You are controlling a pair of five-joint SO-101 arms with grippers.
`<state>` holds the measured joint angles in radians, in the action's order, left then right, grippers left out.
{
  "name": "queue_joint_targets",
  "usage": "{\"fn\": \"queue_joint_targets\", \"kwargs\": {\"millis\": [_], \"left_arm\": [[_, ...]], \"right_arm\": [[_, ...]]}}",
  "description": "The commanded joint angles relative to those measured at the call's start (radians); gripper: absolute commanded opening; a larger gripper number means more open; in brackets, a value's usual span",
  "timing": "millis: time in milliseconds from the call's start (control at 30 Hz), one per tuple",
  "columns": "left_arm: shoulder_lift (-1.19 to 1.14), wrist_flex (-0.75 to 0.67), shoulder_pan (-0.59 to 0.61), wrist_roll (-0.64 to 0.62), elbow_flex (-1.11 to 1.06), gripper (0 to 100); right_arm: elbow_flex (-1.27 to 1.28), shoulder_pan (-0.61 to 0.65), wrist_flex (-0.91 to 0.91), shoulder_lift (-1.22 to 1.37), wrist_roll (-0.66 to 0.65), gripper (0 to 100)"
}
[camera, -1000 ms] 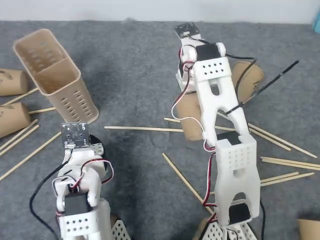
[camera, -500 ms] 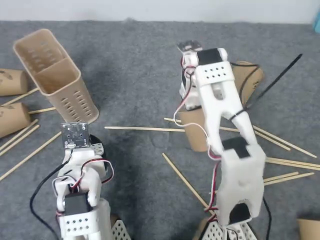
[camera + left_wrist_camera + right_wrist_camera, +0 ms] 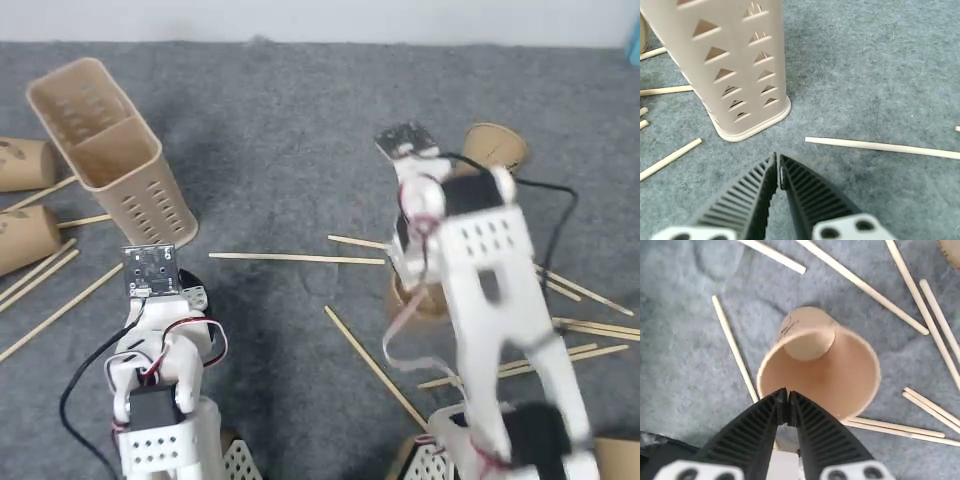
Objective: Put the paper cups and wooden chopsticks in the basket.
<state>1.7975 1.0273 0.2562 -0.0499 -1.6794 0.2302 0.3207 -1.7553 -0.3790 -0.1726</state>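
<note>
Where the right arm bends over the grey carpet (image 3: 280,120), the right gripper (image 3: 788,399) heads the list: its black ribbed jaws are pressed together on the near rim of a paper cup (image 3: 840,375), whose mouth faces the wrist camera with the inner base on show. From above, this paper cup (image 3: 425,298) sits beneath the white arm, right of centre; whether it rests on the carpet or is raised off it cannot be told. Left gripper (image 3: 778,162): jaws closed tip to tip with nothing between them, above bare carpet near the foot of the basket. Basket (image 3: 150,205): beige plastic, perforated walls, one inner divider, standing upright at far left, well apart from the paper cup. Loose cups: second cup (image 3: 495,148) on its side beyond the right arm; two side cups (image 3: 25,238) at the left edge; corner cup (image 3: 618,462) at lower right. Chopsticks: long chopstick (image 3: 295,258) flat across the middle between basket and paper cup, also seen from the left wrist (image 3: 885,146); slanted chopstick (image 3: 375,365) between the two arms; left bundle (image 3: 40,268) beside the side cups; right scatter (image 3: 580,325) past the right arm. Near stick (image 3: 735,347): lying just beside the paper cup in the right wrist view.
</note>
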Motion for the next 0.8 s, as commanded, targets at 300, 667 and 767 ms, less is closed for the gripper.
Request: {"fn": "queue_joint_targets", "kwargs": {"millis": [300,667,767], "left_arm": [[0.018,-0.020,0.003,0.009,0.004,1],[0.018,-0.020,0.003,0.009,0.001,1],[0.018,-0.020,0.003,0.009,0.001,1]], "right_arm": [[0.049,-0.179,-0.028,-0.328,-0.126,20.2],[0.055,-0.654,0.031,-0.326,-0.319,16.2],[0.106,-0.800,0.035,-0.326,-0.442,9.9]]}}
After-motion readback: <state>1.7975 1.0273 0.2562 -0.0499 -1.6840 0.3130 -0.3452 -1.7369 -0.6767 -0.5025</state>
